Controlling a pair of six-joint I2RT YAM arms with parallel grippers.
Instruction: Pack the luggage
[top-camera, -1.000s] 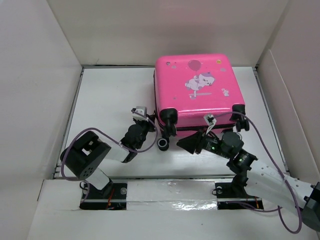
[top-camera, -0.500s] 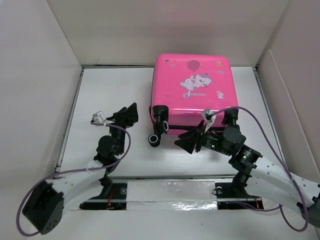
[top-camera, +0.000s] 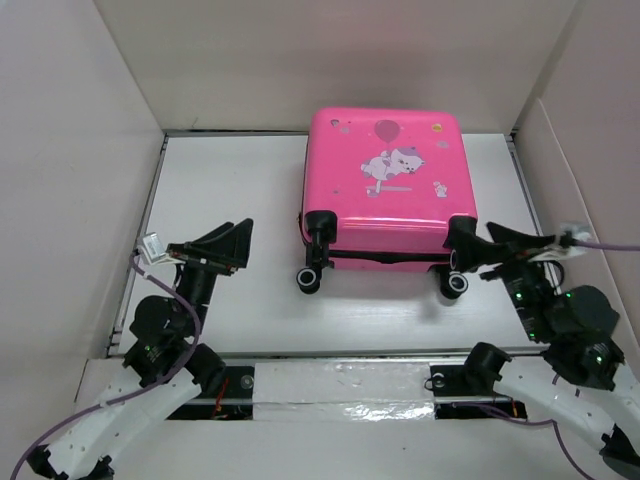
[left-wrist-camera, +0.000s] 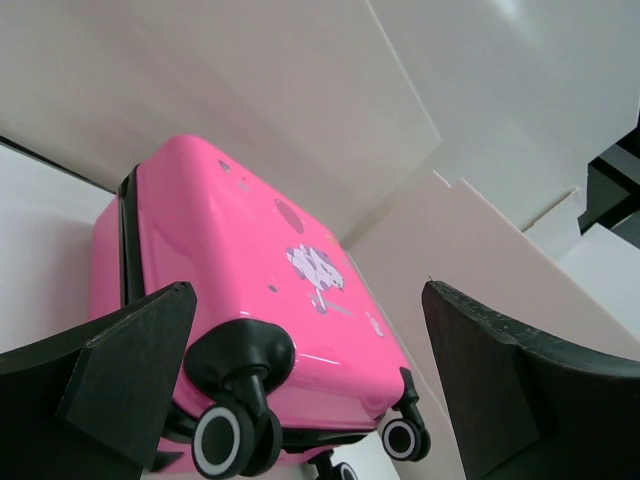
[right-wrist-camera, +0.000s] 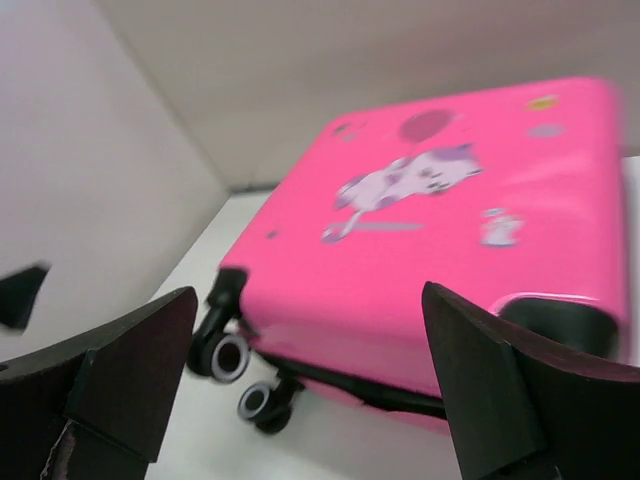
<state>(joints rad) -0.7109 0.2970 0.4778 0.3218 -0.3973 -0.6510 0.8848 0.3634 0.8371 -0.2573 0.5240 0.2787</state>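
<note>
Suitcase: the small glossy hot-pink hard-shell suitcase with the cartoon animal and balloon print (top-camera: 390, 185) lies flat on the white bench (top-camera: 225, 180), print facing up. It sits in the far part of the bench, a little right of centre, its far end close to the back wall. The shell looks closed. Its 2 visible black wheel pairs face the near edge, 1 at the near-left corner (top-camera: 309, 279) and 1 at the near-right corner (top-camera: 455, 284).

Left arm: raised high over the near-left part of the bench. I see the left gripper (top-camera: 243, 245) aimed right, toward the wheel end of the case and well apart from it. Jaws spread wide, nothing between them. Its wrist camera frames the case (left-wrist-camera: 250, 260) in the gap.

Right arm: elbow swung out toward the right edge, forearm reaching back in. The right gripper (top-camera: 485, 250) points left at the near-right wheel corner. From above I cannot tell whether it touches. Jaws wide, nothing held.
</note>
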